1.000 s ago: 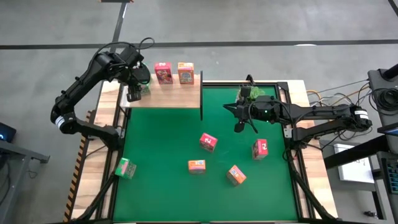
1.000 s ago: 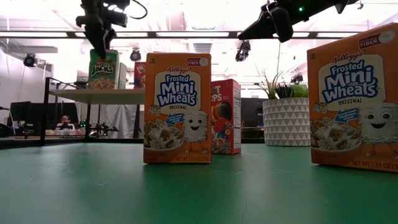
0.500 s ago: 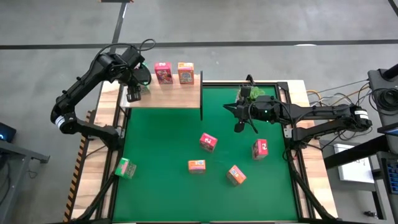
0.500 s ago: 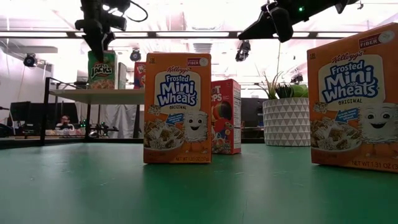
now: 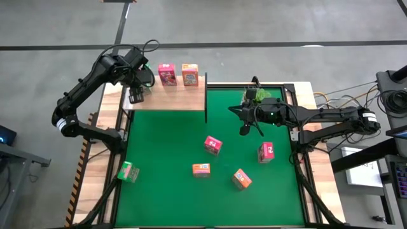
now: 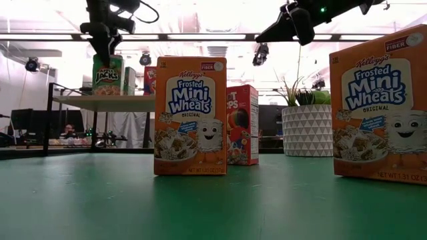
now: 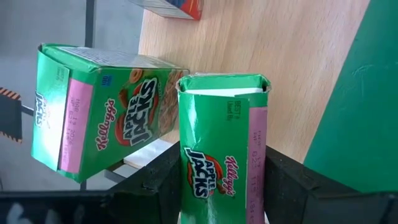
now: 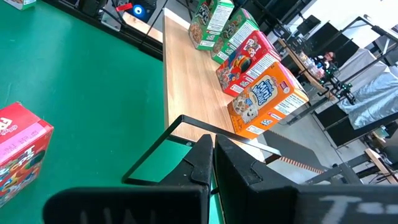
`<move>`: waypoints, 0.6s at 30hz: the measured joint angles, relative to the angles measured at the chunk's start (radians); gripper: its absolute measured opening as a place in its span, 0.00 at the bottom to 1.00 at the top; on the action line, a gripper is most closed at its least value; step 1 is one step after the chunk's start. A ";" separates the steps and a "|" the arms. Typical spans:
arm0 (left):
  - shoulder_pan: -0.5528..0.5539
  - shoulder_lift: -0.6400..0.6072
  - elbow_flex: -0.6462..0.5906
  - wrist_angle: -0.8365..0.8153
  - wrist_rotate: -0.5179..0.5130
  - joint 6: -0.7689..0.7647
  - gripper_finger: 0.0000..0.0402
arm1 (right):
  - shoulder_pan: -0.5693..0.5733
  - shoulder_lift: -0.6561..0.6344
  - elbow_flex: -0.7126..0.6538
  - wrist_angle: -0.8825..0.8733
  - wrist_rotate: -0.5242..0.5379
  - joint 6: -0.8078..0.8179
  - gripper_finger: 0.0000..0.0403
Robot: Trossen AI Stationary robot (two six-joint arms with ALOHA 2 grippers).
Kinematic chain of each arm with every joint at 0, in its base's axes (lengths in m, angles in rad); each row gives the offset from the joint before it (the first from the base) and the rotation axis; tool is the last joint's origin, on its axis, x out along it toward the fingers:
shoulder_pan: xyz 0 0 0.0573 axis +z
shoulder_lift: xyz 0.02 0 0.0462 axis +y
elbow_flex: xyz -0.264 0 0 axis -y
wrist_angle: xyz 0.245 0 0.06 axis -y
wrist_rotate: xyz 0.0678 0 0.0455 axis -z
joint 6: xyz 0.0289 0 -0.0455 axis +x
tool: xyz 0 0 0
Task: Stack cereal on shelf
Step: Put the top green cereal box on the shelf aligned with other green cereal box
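Shelf (image 5: 166, 98) progress: I hold an Apple Jacks box (image 7: 222, 155) pinched in my left gripper (image 7: 217, 186) over the plank, just beside another Apple Jacks box (image 7: 102, 109) standing there. Farther along stand a pink box (image 5: 167, 74) and Frosted Mini Wheats (image 8: 266, 99). Five boxes remain unshelved. My right gripper (image 8: 213, 163), fingers pressed together, waits above the worktop (image 5: 165, 146).

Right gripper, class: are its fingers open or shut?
Shut. In its wrist view the right gripper shows both dark fingers pressed together, holding nothing, above the green table.
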 joint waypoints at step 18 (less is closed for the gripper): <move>0.008 -0.012 0.007 -0.026 0.069 -0.044 0.43 | 0.000 0.000 0.000 0.000 0.000 0.000 0.02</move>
